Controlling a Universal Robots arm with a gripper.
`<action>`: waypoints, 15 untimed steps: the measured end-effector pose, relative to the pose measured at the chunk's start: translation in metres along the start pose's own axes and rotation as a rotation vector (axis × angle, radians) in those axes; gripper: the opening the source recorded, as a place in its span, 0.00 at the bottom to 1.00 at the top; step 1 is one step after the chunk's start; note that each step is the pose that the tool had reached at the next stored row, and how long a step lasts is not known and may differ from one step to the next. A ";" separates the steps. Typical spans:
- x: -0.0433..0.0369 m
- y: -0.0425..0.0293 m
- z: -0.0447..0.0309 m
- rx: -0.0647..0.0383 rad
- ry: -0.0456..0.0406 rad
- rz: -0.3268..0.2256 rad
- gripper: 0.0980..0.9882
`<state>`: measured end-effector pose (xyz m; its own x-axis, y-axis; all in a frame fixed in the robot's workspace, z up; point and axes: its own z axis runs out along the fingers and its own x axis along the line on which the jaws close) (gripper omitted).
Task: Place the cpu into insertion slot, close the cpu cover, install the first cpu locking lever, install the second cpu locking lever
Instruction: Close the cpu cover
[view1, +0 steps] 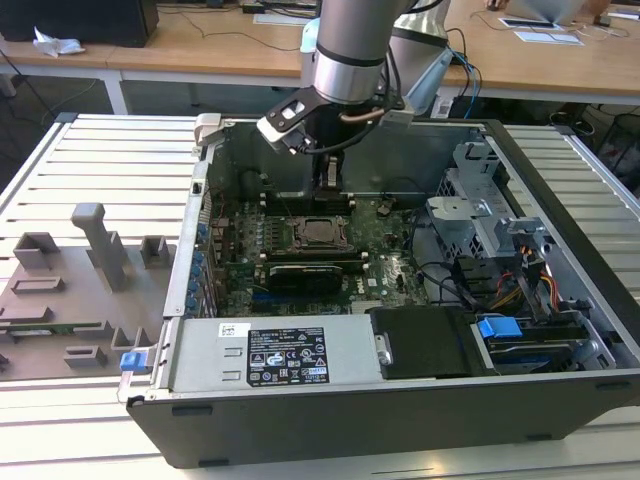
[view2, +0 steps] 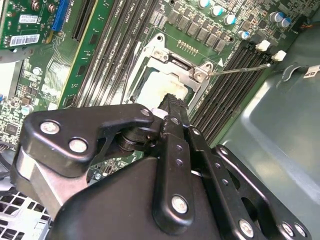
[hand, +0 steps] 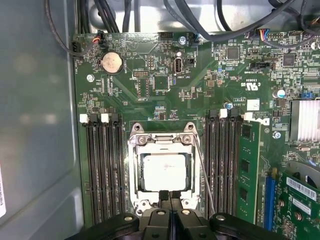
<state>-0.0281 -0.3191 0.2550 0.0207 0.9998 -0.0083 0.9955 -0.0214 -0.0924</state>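
My claw (hand: 170, 194) has its two fingertips pressed together with nothing between them, and in the first wrist view it sits right at one edge of the cpu cover (hand: 162, 141). I cannot tell whether it touches the metal. The cpu (hand: 165, 172) lies in its socket on the motherboard (hand: 150, 75), its pale top showing through the cover's square window, and the cover lies flat over it. A thin wire locking lever (hand: 205, 175) runs beside the cover, angling away toward the memory slots (hand: 222, 160). In the exterior view, the claw (view1: 328, 175) reaches down into the open computer case (view1: 400, 420), which rests on the slatted surface (view1: 100, 150).
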 end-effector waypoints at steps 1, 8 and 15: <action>0.0000 -0.0001 -0.0014 0.000 0.0000 0.000 0.01; -0.0001 -0.0009 -0.0097 0.000 0.0001 0.000 0.01; -0.0002 -0.0024 -0.0257 0.000 0.0000 0.000 0.01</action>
<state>-0.0281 -0.3191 0.2808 0.0208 0.9998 -0.0083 0.9955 -0.0214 -0.0924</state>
